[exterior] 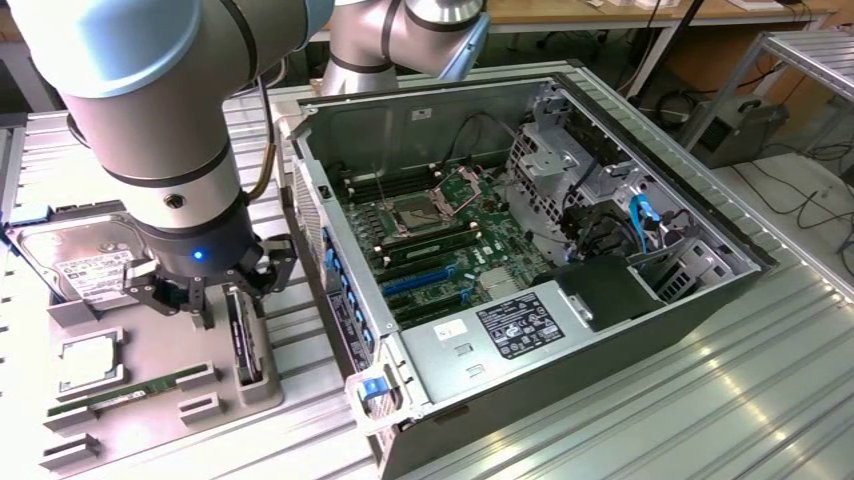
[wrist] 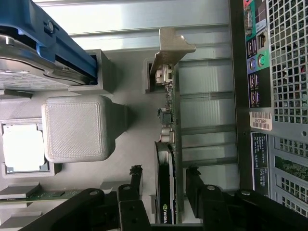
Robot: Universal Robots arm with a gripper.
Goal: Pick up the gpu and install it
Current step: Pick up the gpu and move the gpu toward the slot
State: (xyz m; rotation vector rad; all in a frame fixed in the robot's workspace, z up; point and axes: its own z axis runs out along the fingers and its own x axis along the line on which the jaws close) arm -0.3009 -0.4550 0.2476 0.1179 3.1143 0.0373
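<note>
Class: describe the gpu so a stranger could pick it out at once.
At the exterior view's left of the open case lies a grey tray. On its side nearest the case, under the gripper, the gpu stands on edge. Alone among the tray's parts, it is a dark card with a silver bracket.

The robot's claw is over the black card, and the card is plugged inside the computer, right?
Not quite. The exterior view shows the gpu standing on edge in the gray tray beside the computer case, not plugged inside it. The gripper is over it.
</note>
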